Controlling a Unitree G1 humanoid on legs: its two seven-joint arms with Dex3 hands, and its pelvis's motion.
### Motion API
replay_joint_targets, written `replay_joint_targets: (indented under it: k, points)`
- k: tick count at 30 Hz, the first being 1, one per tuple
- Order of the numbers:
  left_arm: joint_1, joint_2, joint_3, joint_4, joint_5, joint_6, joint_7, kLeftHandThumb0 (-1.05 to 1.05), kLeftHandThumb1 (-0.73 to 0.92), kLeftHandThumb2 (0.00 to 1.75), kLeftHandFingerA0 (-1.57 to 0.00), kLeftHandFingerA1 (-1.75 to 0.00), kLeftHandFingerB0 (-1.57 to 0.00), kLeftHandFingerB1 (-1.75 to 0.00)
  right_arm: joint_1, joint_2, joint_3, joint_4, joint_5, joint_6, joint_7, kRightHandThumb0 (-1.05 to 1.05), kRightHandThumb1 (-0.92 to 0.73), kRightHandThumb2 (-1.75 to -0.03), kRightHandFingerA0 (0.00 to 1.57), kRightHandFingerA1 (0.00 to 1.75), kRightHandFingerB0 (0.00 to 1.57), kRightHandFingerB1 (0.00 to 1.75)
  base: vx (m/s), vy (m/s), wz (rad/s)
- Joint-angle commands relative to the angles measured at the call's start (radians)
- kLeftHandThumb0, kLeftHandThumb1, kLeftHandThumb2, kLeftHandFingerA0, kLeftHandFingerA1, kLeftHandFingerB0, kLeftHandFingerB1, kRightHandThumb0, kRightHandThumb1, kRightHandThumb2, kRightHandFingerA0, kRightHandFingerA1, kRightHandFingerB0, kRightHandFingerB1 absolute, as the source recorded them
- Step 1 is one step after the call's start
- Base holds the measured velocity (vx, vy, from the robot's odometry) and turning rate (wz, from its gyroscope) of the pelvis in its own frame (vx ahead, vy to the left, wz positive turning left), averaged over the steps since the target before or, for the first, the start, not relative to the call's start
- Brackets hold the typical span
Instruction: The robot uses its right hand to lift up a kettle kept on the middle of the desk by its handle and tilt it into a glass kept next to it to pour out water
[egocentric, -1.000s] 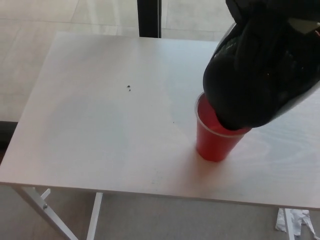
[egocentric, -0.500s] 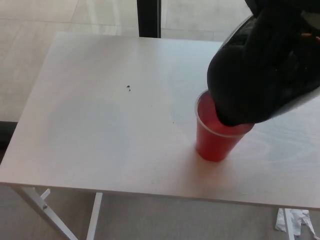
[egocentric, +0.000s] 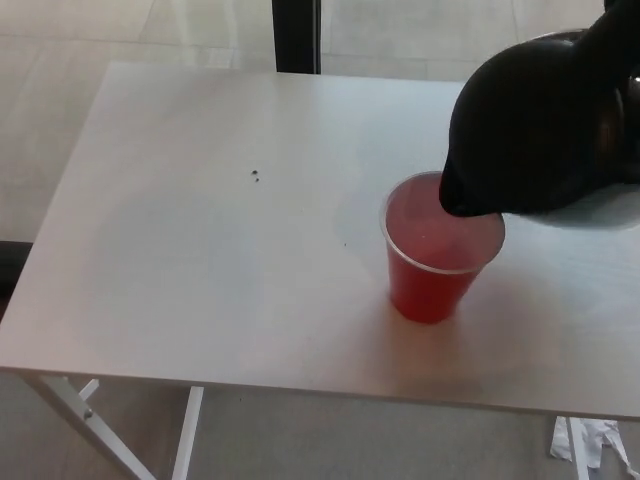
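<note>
Hanging tilted above the right side of the tabletop (egocentric: 200, 260), the black kettle (egocentric: 545, 125) has its spout over the rim of the red cup (egocentric: 432, 275). I cannot see the robot hand that holds it.

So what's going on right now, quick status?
Black kettle tilted, spout over the red cup standing on the white table. No robot hand in clear view. Nothing blocking.

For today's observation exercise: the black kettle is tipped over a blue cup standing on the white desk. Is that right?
Not quite. The head view shows the cup is red, not blue. The rest holds: the black kettle is tipped over it, and it stands on the white desk.
</note>
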Motion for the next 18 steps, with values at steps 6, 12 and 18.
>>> replay_joint_targets:
  k: [6,12,18]
  points:
    - [0.002,0.013,0.015,0.002,-0.016,-0.011,-0.008,-0.93,0.92,0.81,-0.46,-0.57,-0.33,-0.54,0.101,0.036,-0.117,-0.083,0.102,0.130,-0.009,-0.14,-0.59,-0.95,0.93,1.70,0.82,1.47,0.00,0.000,0.00]
    - [0.002,0.012,0.016,0.006,-0.014,-0.008,-0.005,-0.93,0.84,1.22,-0.44,-0.62,-0.31,-0.58,0.240,0.090,-0.178,-0.214,0.124,0.226,-0.009,-0.11,-0.48,-1.17,0.90,1.69,0.85,1.43,0.00,0.000,0.00]
    - [0.006,0.012,0.017,-0.002,-0.014,-0.009,-0.002,-0.88,0.82,1.22,-0.47,-0.63,-0.30,-0.58,0.341,0.178,-0.226,-0.295,0.173,0.376,0.006,-0.11,-0.56,-1.02,0.91,1.60,0.86,1.17,0.00,0.000,0.00]
